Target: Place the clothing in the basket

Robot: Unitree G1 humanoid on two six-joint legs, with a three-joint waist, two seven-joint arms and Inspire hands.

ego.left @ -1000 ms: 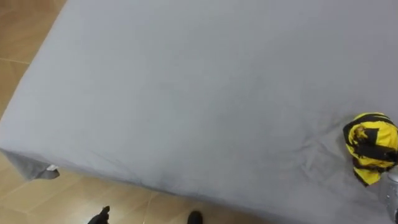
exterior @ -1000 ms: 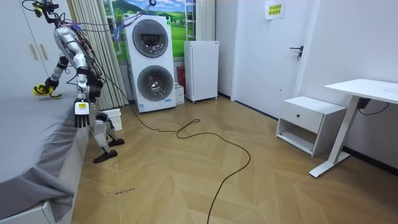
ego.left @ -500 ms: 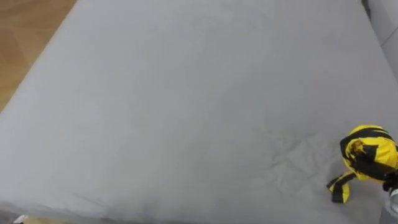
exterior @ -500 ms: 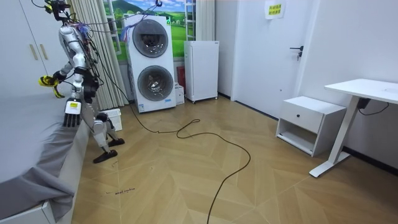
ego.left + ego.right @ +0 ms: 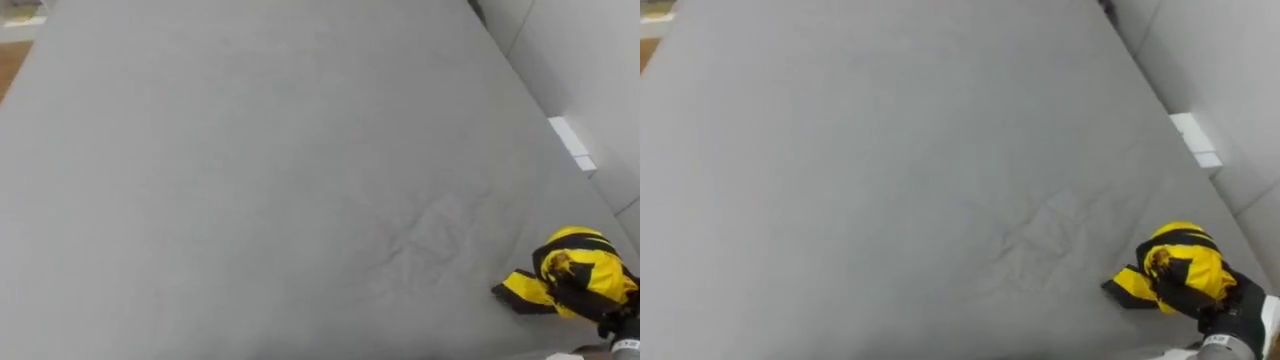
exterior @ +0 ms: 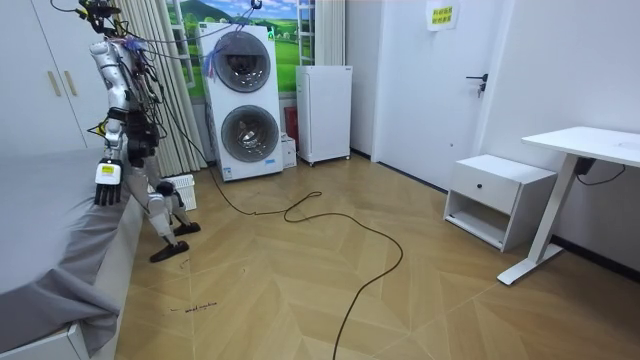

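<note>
Clothes [image 5: 1178,268], a single yellow-and-black garment bunched into a ball, sit at the lower right of the eye views over the grey bed [image 5: 250,170]. The right hand [image 5: 1232,322] is curled into the cloth at its lower edge, probably so nothing trails on the way to the basket. The room view adds the left hand [image 6: 106,184], hanging straight-fingered beside the bed's edge.

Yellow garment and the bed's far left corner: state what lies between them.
Only bare grey sheet, creased near the yellow garment, in both eye views.
</note>
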